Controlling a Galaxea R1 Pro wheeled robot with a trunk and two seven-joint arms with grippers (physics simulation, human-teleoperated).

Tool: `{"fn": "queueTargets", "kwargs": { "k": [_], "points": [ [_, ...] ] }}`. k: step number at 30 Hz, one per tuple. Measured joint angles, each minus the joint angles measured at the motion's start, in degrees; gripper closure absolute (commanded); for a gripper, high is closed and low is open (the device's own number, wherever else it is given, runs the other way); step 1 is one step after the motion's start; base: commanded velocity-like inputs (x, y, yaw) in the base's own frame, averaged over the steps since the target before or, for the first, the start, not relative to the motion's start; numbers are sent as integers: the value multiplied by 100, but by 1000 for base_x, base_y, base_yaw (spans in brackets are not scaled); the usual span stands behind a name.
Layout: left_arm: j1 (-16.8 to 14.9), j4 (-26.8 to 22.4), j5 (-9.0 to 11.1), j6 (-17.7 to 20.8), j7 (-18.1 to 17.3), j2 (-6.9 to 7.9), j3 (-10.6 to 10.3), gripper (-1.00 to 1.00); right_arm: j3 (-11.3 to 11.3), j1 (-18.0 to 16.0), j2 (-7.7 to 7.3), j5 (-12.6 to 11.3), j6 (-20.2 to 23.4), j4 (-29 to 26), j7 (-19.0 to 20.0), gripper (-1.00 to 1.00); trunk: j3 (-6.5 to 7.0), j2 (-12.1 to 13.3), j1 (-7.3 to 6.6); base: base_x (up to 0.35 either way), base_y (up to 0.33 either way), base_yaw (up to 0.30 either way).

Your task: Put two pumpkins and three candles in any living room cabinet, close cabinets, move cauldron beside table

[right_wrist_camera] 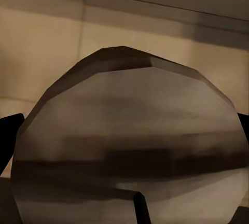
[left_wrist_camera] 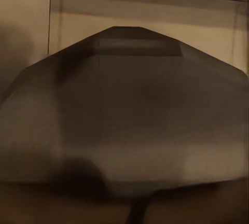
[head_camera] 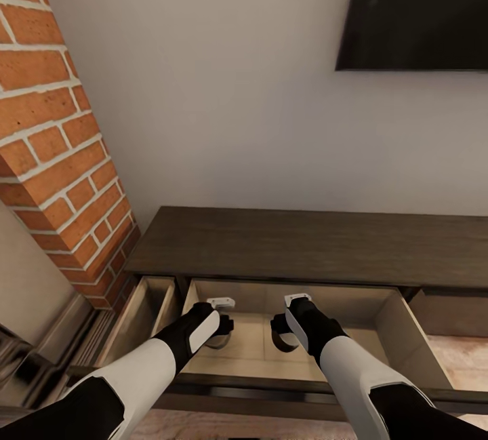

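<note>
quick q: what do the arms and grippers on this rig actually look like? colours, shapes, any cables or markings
In the head view both arms match: glossy white forearm shells between black upper segments and black wrists. The left arm has a white panel inset on its black wrist; the right arm tapers likewise. Each wrist carries a small light-grey block. The left gripper and right gripper look black. No cables or markings are visible.

1. Both arms reach fwd and down, side by side, w/ white forearms and black wrists.
2. Left gripper (head_camera: 220, 331) points down, low inside the open drawer. Something is right up against its cam, but can't tell if the fingers are shut.
3. Right gripper (head_camera: 283, 333) points down too, near the left one but not touching. Black finger tips show at both sides of a round thing it holds.
</note>
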Motion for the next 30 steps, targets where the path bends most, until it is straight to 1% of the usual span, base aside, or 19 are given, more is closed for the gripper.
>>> {"fn": "queueTargets", "kwargs": {
  "k": [7,11,30],
  "points": [
    [0,8,22,4,-26,2,-19,100,3,12,0,2,-48,4,-3,100,-9,0,0,0,0,0],
    [0,79,42,-42,-119,3,-10,100,12,11,0,6,-53,-206,-4,100,-16,0,0,0,0,0],
    [0,102,36,-56,-165,3,-12,100,10,13,0,0,0,-269,0,100,-184,0,0,0,0,0]
  ]
}}
